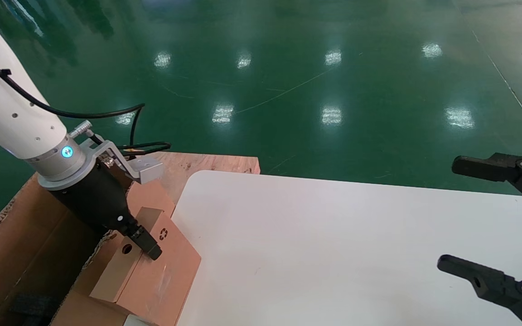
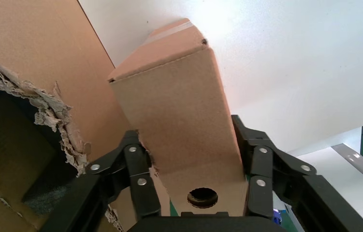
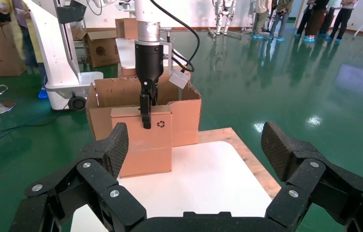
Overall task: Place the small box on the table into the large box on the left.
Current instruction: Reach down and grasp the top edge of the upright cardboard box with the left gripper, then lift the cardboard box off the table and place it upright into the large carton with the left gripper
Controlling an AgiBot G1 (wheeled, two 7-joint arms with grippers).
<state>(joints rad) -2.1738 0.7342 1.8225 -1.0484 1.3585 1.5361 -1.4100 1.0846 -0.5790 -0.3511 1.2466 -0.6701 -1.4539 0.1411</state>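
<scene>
The small box (image 1: 152,271), brown with a black recycling mark and a round hole in one side, stands at the left edge of the white table (image 1: 333,253), right beside the large box (image 1: 25,240). My left gripper (image 1: 141,240) is closing on the small box from above, one finger on each side. In the left wrist view the small box (image 2: 179,101) fills the left gripper (image 2: 185,130), with the large box's torn flap (image 2: 49,106) next to it. I cannot tell whether the small box touches the table. My right gripper (image 1: 462,215) hangs open over the table's right side.
A bare plywood board (image 1: 224,163) juts out behind the table's rounded far corner. Green floor (image 1: 311,90) lies beyond. From the right wrist, the open right gripper (image 3: 194,140) faces the small box (image 3: 143,145) and large box (image 3: 184,108) across the table (image 3: 194,188).
</scene>
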